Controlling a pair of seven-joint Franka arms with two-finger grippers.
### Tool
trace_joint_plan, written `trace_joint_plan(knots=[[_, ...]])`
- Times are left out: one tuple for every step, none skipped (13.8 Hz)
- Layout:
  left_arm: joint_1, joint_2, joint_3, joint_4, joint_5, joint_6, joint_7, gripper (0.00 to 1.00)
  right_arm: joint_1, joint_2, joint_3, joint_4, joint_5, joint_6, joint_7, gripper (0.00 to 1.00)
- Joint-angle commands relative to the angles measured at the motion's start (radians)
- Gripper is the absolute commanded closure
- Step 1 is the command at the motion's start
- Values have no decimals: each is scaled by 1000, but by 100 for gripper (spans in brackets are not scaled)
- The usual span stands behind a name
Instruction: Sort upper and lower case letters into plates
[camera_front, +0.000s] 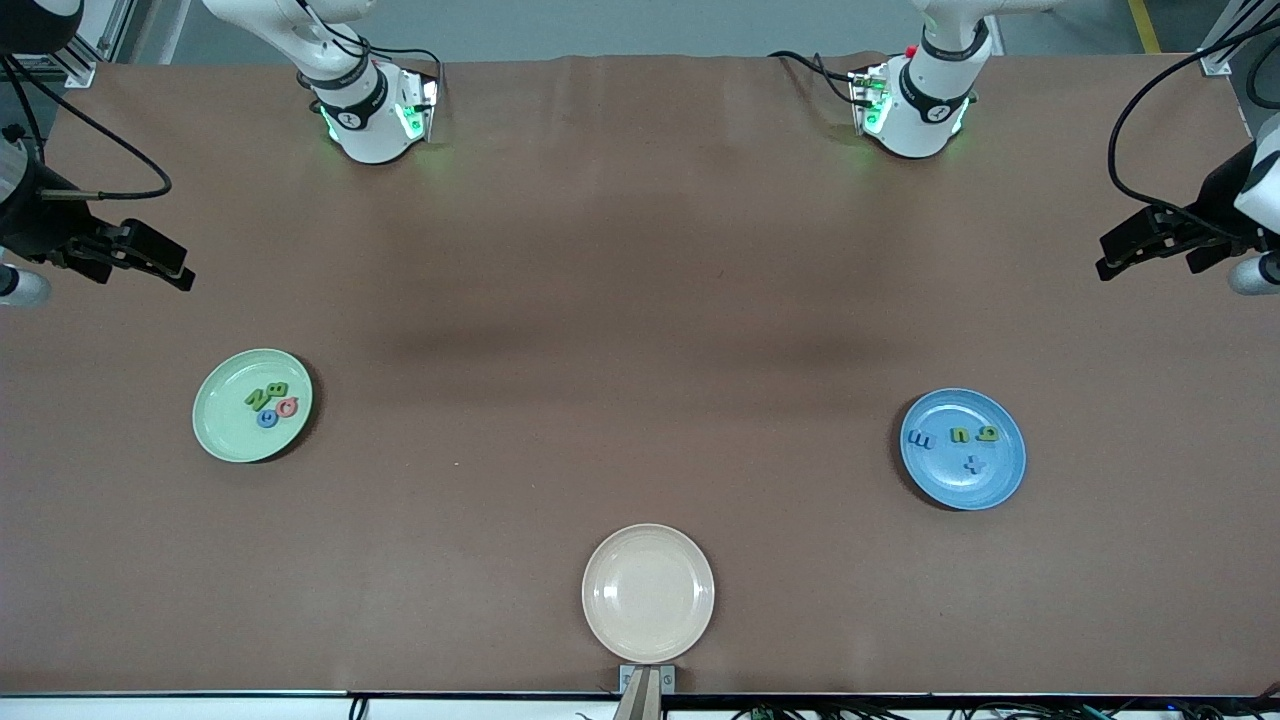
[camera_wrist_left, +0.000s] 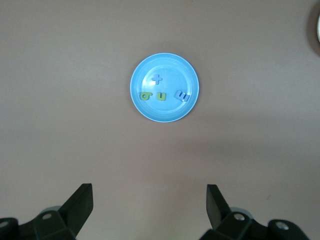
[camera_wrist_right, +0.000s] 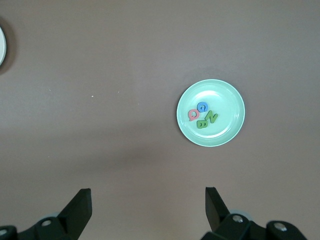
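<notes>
Even, diffuse overhead light fills all three views, neither harsh nor dim. On the matte brown bench (camera_front: 640, 300) two broad, soft-edged dark bands lie across the middle in the front view, shadows with no crisp outline. The pale green round plate (camera_front: 252, 405), the blue round plate (camera_front: 962, 449) and the cream-beige round plate (camera_front: 648, 593) each cast a thin dark crescent along one rim. A bright, blown-out glare spot shows on the blue plate's floor in the left wrist view. Green indicator lights glow at both arm bases and tint the bench around them. The wrist views look slightly soft, with faint darkening toward the corners.
</notes>
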Motion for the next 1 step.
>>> trace_joint_plan(knots=[[-17,20,-8,33,6,-25,-12,0,-24,-57,14,-19,-12,1,10,0]])
